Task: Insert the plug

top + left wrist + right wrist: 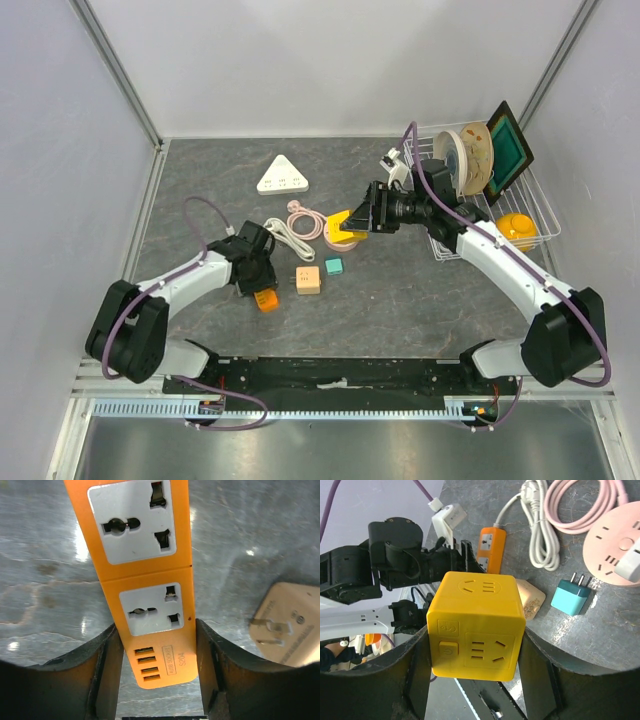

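My left gripper point(258, 275) is down at the table, shut on the end of an orange power strip point(142, 555). The strip lies flat with its two universal sockets and USB ports facing up, and it also shows in the top view point(266, 299). A beige plug adapter point(285, 630) lies just to its right, prongs showing. A teal plug point(334, 266) lies beyond it on the table. My right gripper point(352, 225) is shut on a yellow cube socket point(476, 625) and holds it above the table, near a pink round socket point(305, 220).
A white coiled cable point(285, 236) lies between the arms. A white triangular power strip point(283, 176) sits at the back. A wire dish rack point(545, 215) with plates, a green board and a yellow object stands at the right. Walls enclose three sides.
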You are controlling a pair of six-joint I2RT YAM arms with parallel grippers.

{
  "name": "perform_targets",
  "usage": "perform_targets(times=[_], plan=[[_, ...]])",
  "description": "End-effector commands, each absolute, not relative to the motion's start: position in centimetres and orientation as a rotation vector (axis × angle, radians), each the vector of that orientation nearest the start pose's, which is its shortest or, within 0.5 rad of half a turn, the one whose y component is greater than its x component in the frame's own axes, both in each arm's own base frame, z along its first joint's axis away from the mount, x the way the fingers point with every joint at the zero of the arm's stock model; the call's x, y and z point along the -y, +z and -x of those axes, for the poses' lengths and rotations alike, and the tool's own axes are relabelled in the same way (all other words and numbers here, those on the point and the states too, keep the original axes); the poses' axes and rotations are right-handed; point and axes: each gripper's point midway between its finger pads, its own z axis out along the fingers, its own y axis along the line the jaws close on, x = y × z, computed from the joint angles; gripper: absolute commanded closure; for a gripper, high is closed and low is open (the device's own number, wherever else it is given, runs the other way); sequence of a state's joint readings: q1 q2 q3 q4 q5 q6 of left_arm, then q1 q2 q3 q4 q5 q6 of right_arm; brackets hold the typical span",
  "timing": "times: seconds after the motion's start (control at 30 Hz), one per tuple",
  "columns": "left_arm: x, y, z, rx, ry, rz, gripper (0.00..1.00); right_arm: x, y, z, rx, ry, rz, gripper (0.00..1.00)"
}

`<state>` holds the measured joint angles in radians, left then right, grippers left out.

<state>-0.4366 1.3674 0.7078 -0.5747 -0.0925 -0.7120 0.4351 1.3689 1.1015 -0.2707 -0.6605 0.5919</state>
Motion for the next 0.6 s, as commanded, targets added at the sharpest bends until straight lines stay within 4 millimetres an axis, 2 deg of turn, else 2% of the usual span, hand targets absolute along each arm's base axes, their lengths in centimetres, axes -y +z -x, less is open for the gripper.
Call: perform_targets(times=[0.0,0.07,0.23,0.33,0.4,0.47,0.5,0.57], plan=[[16.8,3.6,-23.3,-2.737,-0.336,0.381,0.55,-27.4,26.0,-28.0,-2.157,1.329,0.279,1.00],[18.5,3.8,-22.8,-2.739,-0.368,0.359,0.55,-27.2,25.7,-27.9,-2.170,1.321,0.272,1.00],[20.2,4.4,-22.5,-2.702,-0.433,0.391,0.52,-26.9,24.9,-28.1,-2.208,1.281,0.242,1.00],[20.4,5.2,-22.7,-2.675,-0.456,0.394,0.44,-26.8,24.2,-28.3,-2.234,1.255,0.233,1.00],[20.3,6.5,-23.1,-2.630,-0.482,0.394,0.37,-27.2,24.1,-28.0,-2.248,1.237,0.253,1.00],[20.1,8.2,-23.6,-2.578,-0.493,0.387,0.32,-27.5,23.0,-28.0,-2.296,1.171,0.258,1.00],[19.9,8.8,-23.8,-2.562,-0.492,0.383,0.30,-28.3,23.5,-27.8,-2.285,1.153,0.303,1.00],[18.9,9.9,-24.4,-2.526,-0.469,0.378,0.22,-28.6,22.2,-28.1,-2.339,1.065,0.294,1.00]])
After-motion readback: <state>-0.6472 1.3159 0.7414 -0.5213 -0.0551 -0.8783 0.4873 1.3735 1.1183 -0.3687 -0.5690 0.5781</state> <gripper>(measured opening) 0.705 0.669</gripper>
